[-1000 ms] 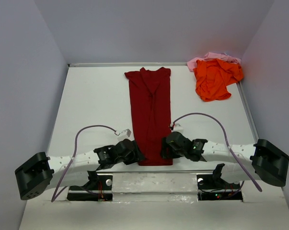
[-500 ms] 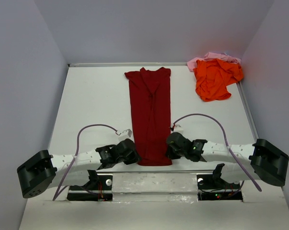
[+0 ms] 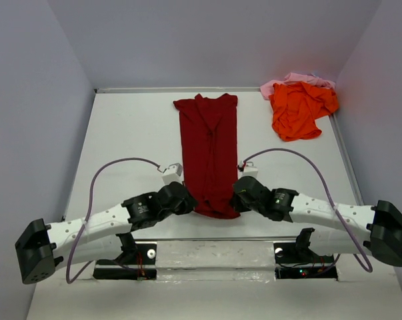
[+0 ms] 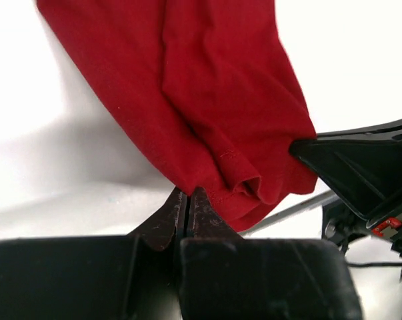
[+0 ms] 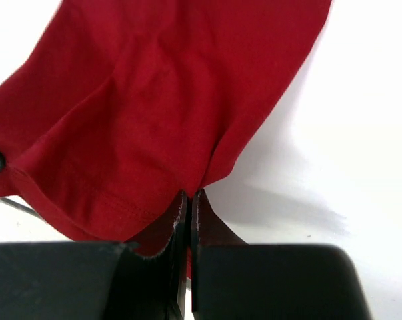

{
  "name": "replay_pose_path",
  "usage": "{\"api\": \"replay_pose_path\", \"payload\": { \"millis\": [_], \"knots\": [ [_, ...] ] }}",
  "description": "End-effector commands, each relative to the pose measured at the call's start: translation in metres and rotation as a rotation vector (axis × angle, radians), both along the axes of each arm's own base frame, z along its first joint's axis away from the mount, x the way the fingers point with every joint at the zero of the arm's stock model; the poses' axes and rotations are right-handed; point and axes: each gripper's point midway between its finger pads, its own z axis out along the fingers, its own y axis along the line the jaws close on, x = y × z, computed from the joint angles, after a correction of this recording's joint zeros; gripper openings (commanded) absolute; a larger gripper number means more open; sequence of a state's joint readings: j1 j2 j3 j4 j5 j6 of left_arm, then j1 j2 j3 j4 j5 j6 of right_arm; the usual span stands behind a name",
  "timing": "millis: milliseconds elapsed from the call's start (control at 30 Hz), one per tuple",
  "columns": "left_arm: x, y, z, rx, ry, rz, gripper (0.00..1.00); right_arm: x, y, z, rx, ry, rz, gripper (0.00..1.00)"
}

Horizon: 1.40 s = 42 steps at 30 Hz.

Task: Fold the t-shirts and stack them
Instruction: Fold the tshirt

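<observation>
The dark red t-shirt point(image 3: 209, 143) lies as a long folded strip down the middle of the table, collar at the far end. My left gripper point(image 3: 187, 202) is shut on its near left hem corner point(image 4: 207, 183). My right gripper point(image 3: 235, 198) is shut on the near right hem corner point(image 5: 207, 167). Between the two grips the hem is lifted and sags in a curve above the table. The orange t-shirt point(image 3: 299, 109) lies crumpled at the far right corner, on top of the pale pink t-shirt point(image 3: 287, 81).
Grey walls point(image 3: 34, 120) close the table on the left, back and right. A clear strip point(image 3: 214, 243) runs along the near edge between the arm bases point(image 3: 131, 253). Cables point(image 3: 114, 170) arc above both arms.
Both grippers have shut on the dark red t-shirt's near hem corners. They have risen and moved away from the bases, lifting the hem off the table.
</observation>
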<state>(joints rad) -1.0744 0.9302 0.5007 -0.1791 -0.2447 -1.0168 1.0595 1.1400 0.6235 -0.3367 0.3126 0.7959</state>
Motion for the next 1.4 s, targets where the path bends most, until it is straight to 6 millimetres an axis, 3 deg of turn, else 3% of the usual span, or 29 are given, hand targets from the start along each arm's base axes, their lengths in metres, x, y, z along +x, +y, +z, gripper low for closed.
{"api": "replay_pose_path", "payload": {
  "millis": [0, 367, 567, 767, 900, 1067, 1200, 1367],
  "knots": [
    [0.025, 0.015, 0.032, 0.041, -0.151, 0.071, 0.00, 0.027, -0.001, 0.038, -0.012, -0.132, -0.058, 0.00],
    [0.078, 0.041, 0.079, 0.078, -0.301, 0.177, 0.00, 0.072, 0.000, 0.095, -0.058, -0.310, -0.151, 0.00],
    [0.112, 0.050, 0.095, 0.096, -0.354, 0.208, 0.00, 0.103, -0.004, 0.107, -0.097, -0.353, -0.195, 0.00],
    [0.140, 0.042, 0.107, 0.093, -0.392, 0.212, 0.00, 0.140, -0.012, 0.116, -0.126, -0.401, -0.252, 0.00],
    [0.166, 0.035, 0.108, 0.103, -0.406, 0.224, 0.00, 0.164, -0.010, 0.111, -0.164, -0.416, -0.266, 0.00],
    [0.193, 0.027, 0.121, 0.101, -0.448, 0.240, 0.00, 0.201, -0.007, 0.118, -0.173, -0.442, -0.288, 0.00],
    [0.214, 0.027, 0.106, 0.147, -0.425, 0.254, 0.00, 0.223, -0.003, 0.111, -0.188, -0.438, -0.298, 0.00],
    [0.233, 0.031, 0.086, 0.165, -0.400, 0.278, 0.00, 0.248, -0.002, 0.072, -0.232, -0.390, -0.316, 0.00]
  ]
}}
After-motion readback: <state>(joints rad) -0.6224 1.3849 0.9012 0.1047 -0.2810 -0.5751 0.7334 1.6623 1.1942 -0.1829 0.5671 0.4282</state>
